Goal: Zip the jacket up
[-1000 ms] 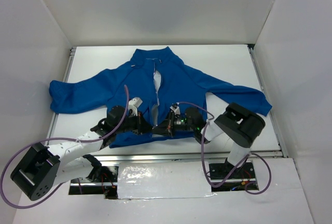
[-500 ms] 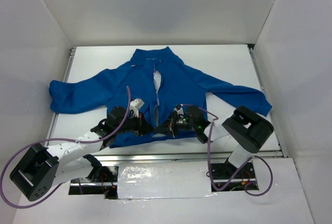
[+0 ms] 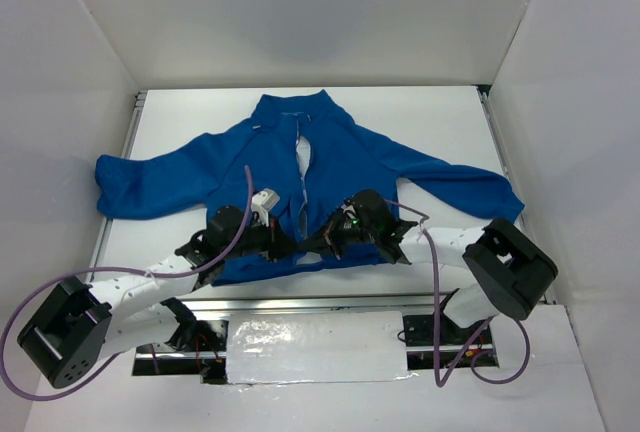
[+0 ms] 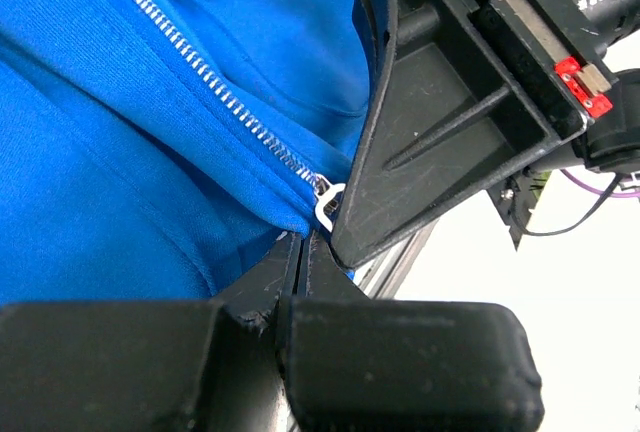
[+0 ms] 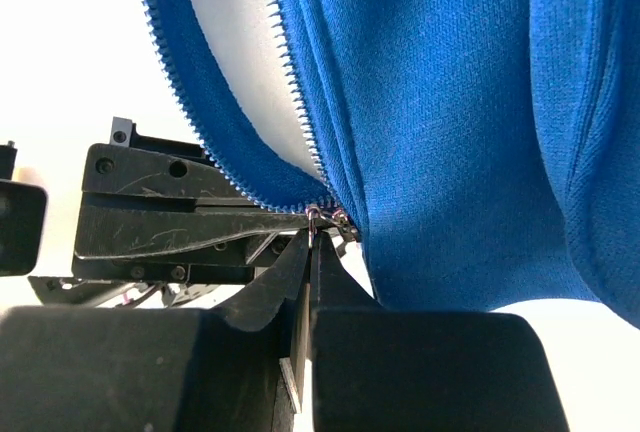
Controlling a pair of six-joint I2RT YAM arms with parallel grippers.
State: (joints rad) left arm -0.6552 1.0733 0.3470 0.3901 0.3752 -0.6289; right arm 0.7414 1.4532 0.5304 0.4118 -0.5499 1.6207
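The royal-blue jacket (image 3: pixel 330 167) lies flat, collar far, and its pale zipper (image 3: pixel 302 177) is open down to near the hem. My left gripper (image 3: pixel 285 245) is shut on the jacket's bottom hem just left of the zipper's foot; in the left wrist view its gripper (image 4: pixel 302 240) pinches blue fabric below the metal pull (image 4: pixel 327 202). My right gripper (image 3: pixel 312 245) meets it from the right. In the right wrist view its gripper (image 5: pixel 312 237) is shut on the small metal pull (image 5: pixel 314 215) at the bottom of the zipper teeth (image 5: pixel 290 102).
The jacket's sleeves (image 3: pixel 140 184) spread left and right (image 3: pixel 470 190) over the white table (image 3: pixel 200 112). A metal rail (image 3: pixel 370 299) runs along the near edge. White walls (image 3: pixel 70 102) close in the sides and back. Purple cables (image 3: pixel 243 192) loop over both arms.
The right arm's elbow has swung out to the right and lower. Both grippers stay together at the jacket's bottom hem.
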